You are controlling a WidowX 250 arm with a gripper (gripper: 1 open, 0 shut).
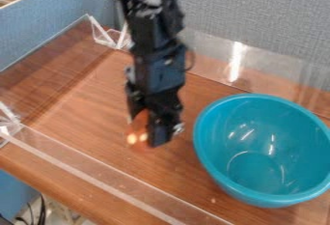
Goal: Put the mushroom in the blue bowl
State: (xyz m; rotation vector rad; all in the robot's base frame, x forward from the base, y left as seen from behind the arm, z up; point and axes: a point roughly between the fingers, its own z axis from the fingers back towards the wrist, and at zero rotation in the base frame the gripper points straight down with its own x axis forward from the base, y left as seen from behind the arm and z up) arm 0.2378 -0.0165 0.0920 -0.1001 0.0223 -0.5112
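The mushroom (137,134) shows as a small orange-brown cap with two bright glints, pinched at the tip of my black gripper (147,136). The gripper points straight down, shut on it, and hangs a little above the wooden table. The blue bowl (261,148) is a large teal plastic bowl standing on the table to the right of the gripper, its inside bare. The mushroom hangs left of the bowl's rim, not over it.
A clear acrylic wall (77,166) borders the wooden table (77,94) along the front and left, with more panels at the back right (238,60). A grey-blue box (33,21) stands at the back left.
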